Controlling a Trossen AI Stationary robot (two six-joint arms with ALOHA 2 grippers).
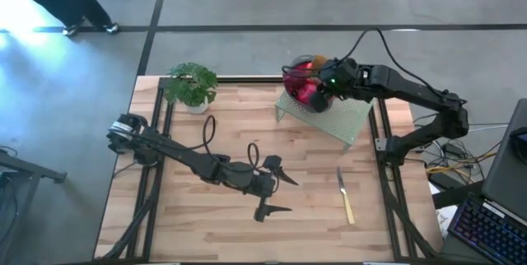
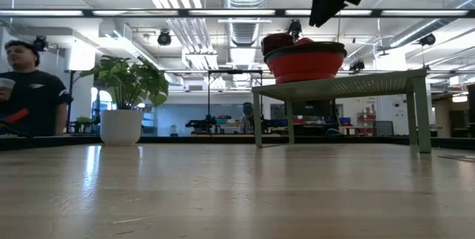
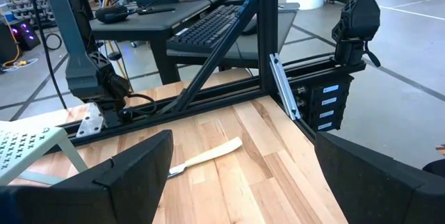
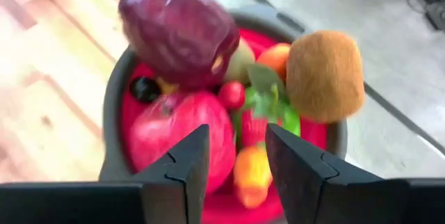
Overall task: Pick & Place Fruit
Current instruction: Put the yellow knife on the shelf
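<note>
The fruit lies heaped in a red bowl with a grey rim (image 4: 111, 99) that stands on a pale green perforated stand (image 1: 339, 122) at the table's far right. In the heap I see a maroon plum-like piece (image 4: 179, 30), a brown kiwi (image 4: 325, 76), a red apple (image 4: 177, 137), a strawberry (image 4: 256, 125) and a small orange piece (image 4: 252, 172). My right gripper (image 4: 238, 147) hovers above the bowl (image 2: 305, 62), tilted down, open by a narrow gap with nothing between its fingers. My left gripper (image 1: 293, 195) waits wide open over the table's middle, near the front.
A pale-handled knife (image 1: 346, 197) lies on the wood to the right of my left gripper. A potted plant (image 1: 191, 84) stands at the far left edge. A black frame rail (image 1: 385, 174) runs along the table's right side. A person (image 2: 30, 83) stands beyond the table.
</note>
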